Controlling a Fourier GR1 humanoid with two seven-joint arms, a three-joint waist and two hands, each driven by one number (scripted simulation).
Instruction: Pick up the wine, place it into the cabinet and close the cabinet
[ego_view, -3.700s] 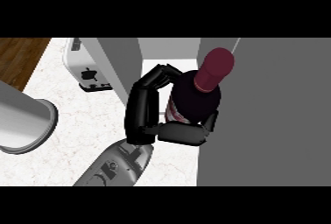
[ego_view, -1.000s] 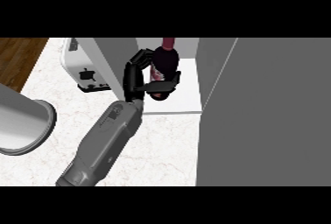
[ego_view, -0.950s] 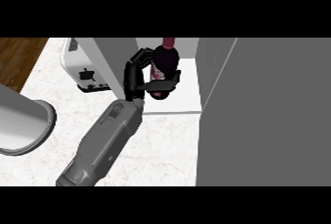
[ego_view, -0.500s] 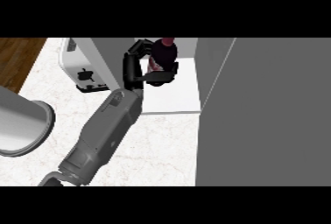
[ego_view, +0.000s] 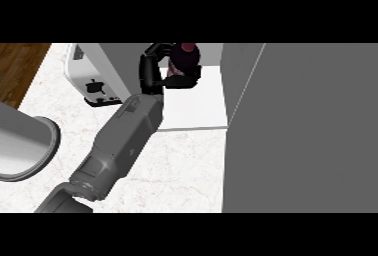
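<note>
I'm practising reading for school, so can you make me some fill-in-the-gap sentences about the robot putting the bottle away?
1. The hand is curled round a dark red bottle of ___.
2. The bottle shows over the white floor of the ___.
3. The big grey door on the right stands ___.

Missing words: wine, cabinet, open.
</note>
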